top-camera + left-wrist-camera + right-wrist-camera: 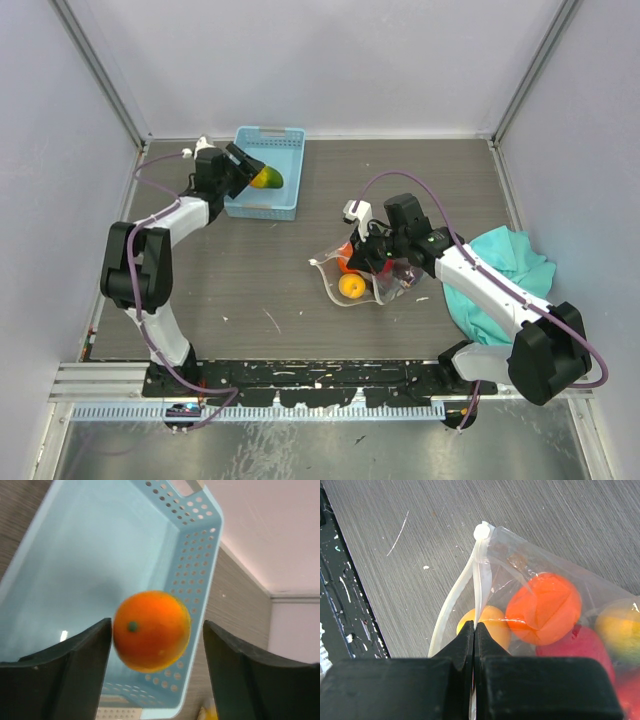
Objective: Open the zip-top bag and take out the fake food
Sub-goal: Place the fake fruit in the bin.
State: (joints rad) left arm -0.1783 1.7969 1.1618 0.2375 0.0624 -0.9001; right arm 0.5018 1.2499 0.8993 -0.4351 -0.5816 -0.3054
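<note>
The clear zip-top bag [370, 277] lies at table centre with its mouth open. It holds fake food: an orange piece [543, 608], a yellow-orange one [490, 625], a red one [575, 650] and a yellow one [620, 630]. My right gripper [474, 627] is shut on the bag's white zip edge [481, 575]; it shows in the top view [375, 255] too. My left gripper [156, 625] is open over the blue basket [200, 555], with a loose mango [151, 630] between its fingers. In the top view its yellow-green side [266, 178] shows at the left gripper [240, 168].
The blue basket [285, 140] stands at the back, left of centre. A teal cloth [500, 270] lies bunched at the right under my right arm. Grey walls close in the table on three sides.
</note>
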